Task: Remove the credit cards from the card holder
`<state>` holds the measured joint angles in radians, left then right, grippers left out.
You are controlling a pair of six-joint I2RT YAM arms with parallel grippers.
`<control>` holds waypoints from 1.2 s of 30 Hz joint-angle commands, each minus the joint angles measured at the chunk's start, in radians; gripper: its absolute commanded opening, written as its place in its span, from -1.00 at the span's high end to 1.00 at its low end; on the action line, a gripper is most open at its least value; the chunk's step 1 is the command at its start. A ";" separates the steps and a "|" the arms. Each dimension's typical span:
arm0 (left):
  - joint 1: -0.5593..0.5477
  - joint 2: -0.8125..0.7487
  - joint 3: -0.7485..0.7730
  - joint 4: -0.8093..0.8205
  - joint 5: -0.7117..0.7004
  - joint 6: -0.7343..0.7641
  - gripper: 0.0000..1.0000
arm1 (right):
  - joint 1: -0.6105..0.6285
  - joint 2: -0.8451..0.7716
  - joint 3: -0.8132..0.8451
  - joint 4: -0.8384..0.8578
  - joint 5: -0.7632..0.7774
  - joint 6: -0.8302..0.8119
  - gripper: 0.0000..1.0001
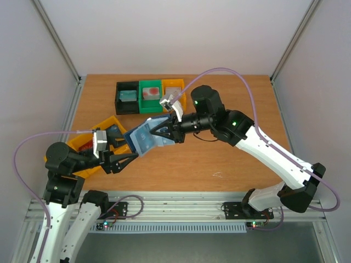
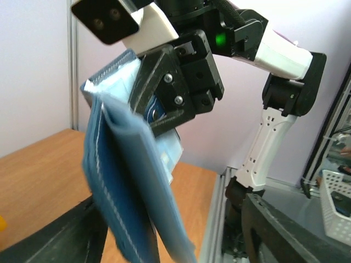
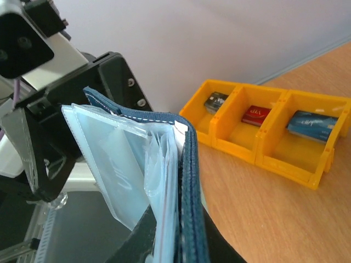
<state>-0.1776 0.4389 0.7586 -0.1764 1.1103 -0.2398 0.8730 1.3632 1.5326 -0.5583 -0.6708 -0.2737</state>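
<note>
The worktop (image 1: 230, 159) lay well below the card holder (image 1: 147, 138), which hung in the air between the two arms, so anything that slipped had a drop ahead of it. Left of the card holder sat the orange bins (image 3: 290, 164), with credit cards (image 3: 255, 115) lying in separate compartments. The right gripper (image 1: 163, 133) had its jaws closed on the card holder's right-hand edge and, to my eye, bore all its weight. The left gripper (image 1: 130, 157) sat at the card holder's left edge with its jaws spread wide, the cover between them but not pinched. My worry was the pale pocket pages (image 3: 126, 164) fanning loose. If the left jaws closed there, I judged they could catch a whole slippery page or the cover instead of a single card. That could tug the card holder out of the right jaws, or shake cards onto the worktop rather than into a bin. Whether any cards sat in the pockets, I could not tell
</note>
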 commanded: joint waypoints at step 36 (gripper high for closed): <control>-0.004 0.014 -0.031 -0.028 -0.106 0.033 0.32 | 0.110 0.125 0.120 -0.021 -0.054 -0.034 0.98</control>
<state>-0.1783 0.4469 0.7414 -0.2108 1.0130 -0.2111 0.9638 1.4593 1.6108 -0.5919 -0.6819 -0.2947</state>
